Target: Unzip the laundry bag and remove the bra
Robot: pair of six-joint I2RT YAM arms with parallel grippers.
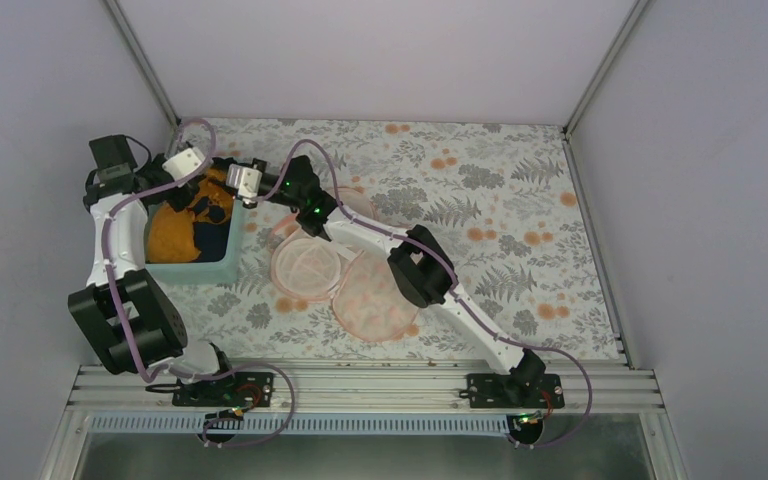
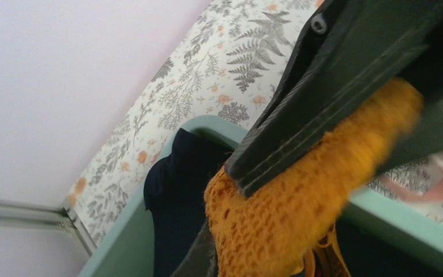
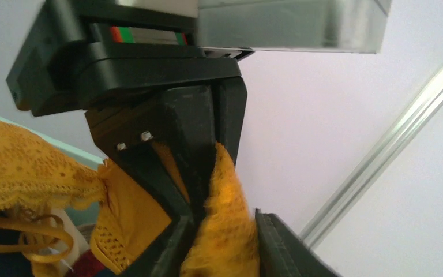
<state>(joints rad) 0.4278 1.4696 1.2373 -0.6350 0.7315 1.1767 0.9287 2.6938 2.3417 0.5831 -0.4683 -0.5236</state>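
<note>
Left gripper [image 2: 231,213] is clamped on the bra [image 2: 306,190], its lace bunched over the fingers. Right gripper [image 3: 222,225] is letting go of the same bra, close against the left one, above the bin [image 1: 190,270] at the table's [image 1: 520,200] 9 o'clock. Navy cloth [image 2: 179,196] lies in the bin. At the bin's 4 o'clock, the bag [image 1: 370,305] lies flat and open.

No readable text, label, brand, number or sign shows in any of the three views.

White-black arms [image 1: 480,322] — lilac cables [image 1: 305,143]
</note>
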